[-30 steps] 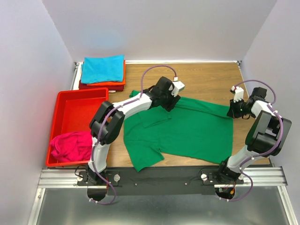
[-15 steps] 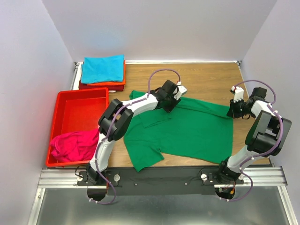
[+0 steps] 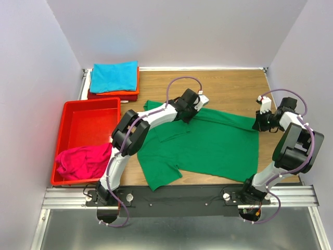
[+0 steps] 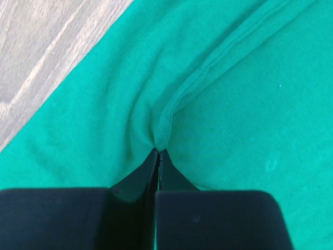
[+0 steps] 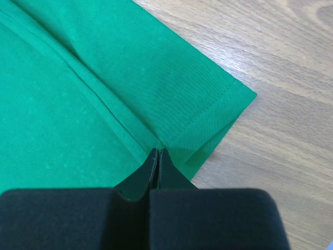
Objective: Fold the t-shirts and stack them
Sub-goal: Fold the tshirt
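Both ends of the green t-shirt (image 3: 218, 148) now being gripped
Top view: it is lying spread on the surface (image 3: 229, 86), the left claw (image 3: 186, 115) having just closed on its far edge. Left wrist: pinching a cloth ridge. Right wrist: the right claw (image 5: 157, 151) is clamping a hem corner; the fold is looking ready to start

Closes the left gripper (image 4: 157, 152) from wide open to a tight pinch on a raised fold of the green t-shirt (image 3: 218, 146) near its far edge. Swings the elbow of the left arm (image 3: 130, 136) rightward, away from the red tray (image 3: 91, 100), over the shirt's left side. Nudges the wrist slightly down and right.
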